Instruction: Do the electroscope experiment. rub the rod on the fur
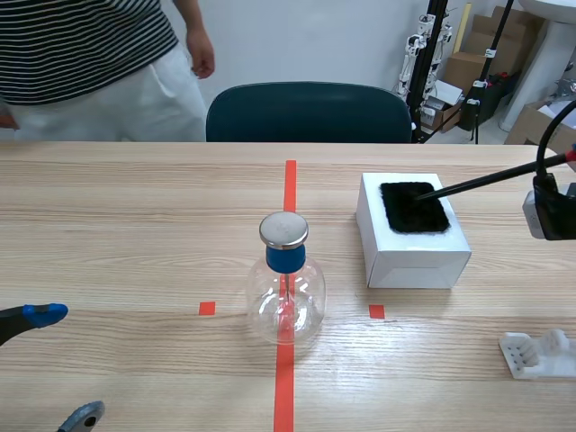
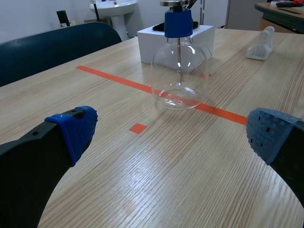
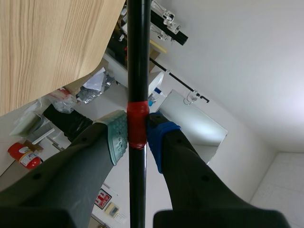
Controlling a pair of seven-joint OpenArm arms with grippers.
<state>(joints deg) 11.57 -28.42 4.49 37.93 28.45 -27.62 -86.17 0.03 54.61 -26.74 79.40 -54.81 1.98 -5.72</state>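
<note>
From the scene view, the rod (image 1: 486, 179) has its tip on the black fur (image 1: 413, 206) atop the white box (image 1: 414, 256). Only the right wrist view shows the right tool (image 3: 137, 135) clamped on its red band. The left tool (image 2: 173, 135) gapes wide and empty, low over the surface (image 2: 156, 180).

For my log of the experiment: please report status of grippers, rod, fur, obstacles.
Left gripper open, low over table. Right gripper shut on rod, tip on fur atop white box. Electroscope apart from box, not in the way.
</note>
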